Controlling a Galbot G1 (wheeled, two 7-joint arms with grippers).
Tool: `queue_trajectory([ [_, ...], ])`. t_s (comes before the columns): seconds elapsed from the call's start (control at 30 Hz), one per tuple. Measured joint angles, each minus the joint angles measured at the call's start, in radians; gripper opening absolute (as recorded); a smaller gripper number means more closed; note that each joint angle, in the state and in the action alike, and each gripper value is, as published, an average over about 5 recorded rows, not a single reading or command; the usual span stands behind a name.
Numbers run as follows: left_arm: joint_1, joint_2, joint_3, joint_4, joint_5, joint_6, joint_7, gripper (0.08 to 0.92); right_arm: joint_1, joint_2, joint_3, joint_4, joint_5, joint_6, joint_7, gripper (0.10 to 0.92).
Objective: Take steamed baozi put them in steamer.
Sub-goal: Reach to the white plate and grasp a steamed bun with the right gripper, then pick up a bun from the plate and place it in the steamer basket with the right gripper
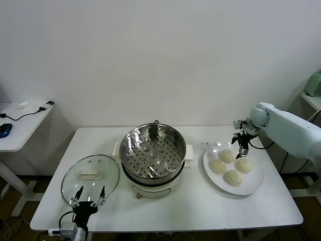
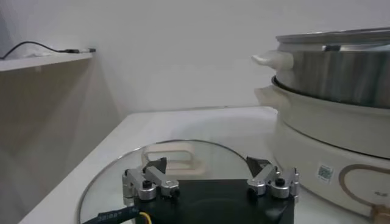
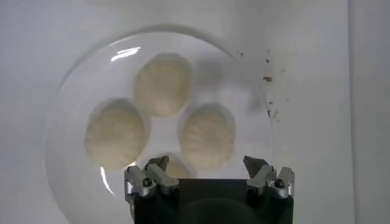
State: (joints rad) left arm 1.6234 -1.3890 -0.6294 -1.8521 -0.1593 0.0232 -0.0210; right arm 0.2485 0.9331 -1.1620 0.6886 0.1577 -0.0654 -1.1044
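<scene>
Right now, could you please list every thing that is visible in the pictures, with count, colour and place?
steamed baozi: four, cream-white, all on the plate.
plate: one, white, on the table, on the right of the steamer.
steamer: one, shiny steel pot on a cream base, table centre, perforated tray bare.
glass lid: one, clear with a white handle, flat on the table, on the left of the steamer.
table: one, white.
side table: one, white, far left, carrying cables.
right gripper: open, over the plate's far edge.
left gripper: open, at the lid's near edge.
</scene>
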Motion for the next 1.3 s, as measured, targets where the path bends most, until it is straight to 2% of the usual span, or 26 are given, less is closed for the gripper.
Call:
queue_trajectory([
  [0.57, 0.003, -0.006, 0.004, 0.011, 0.018, -0.006, -0.001, 0.823, -0.090, 0.118, 0.098, -0.165, -0.080, 0.028, -0.002, 0.807],
  [0.83, 0.004, -0.008, 0.004, 0.006, 0.023, -0.007, -0.002, 0.823, -0.100, 0.129, 0.123, -0.181, -0.107, 0.026, 0.004, 0.633],
  [1.07, 0.011, -0.011, 0.003, -0.003, 0.031, -0.009, -0.003, 0.823, -0.068, 0.103, 0.099, -0.123, -0.079, 0.008, -0.002, 0.611],
  [1.3, 0.017, -0.022, 0.009, -0.021, 0.042, -0.007, -0.002, 0.823, 0.108, 0.057, -0.047, 0.055, 0.033, 0.011, -0.013, 0.611],
])
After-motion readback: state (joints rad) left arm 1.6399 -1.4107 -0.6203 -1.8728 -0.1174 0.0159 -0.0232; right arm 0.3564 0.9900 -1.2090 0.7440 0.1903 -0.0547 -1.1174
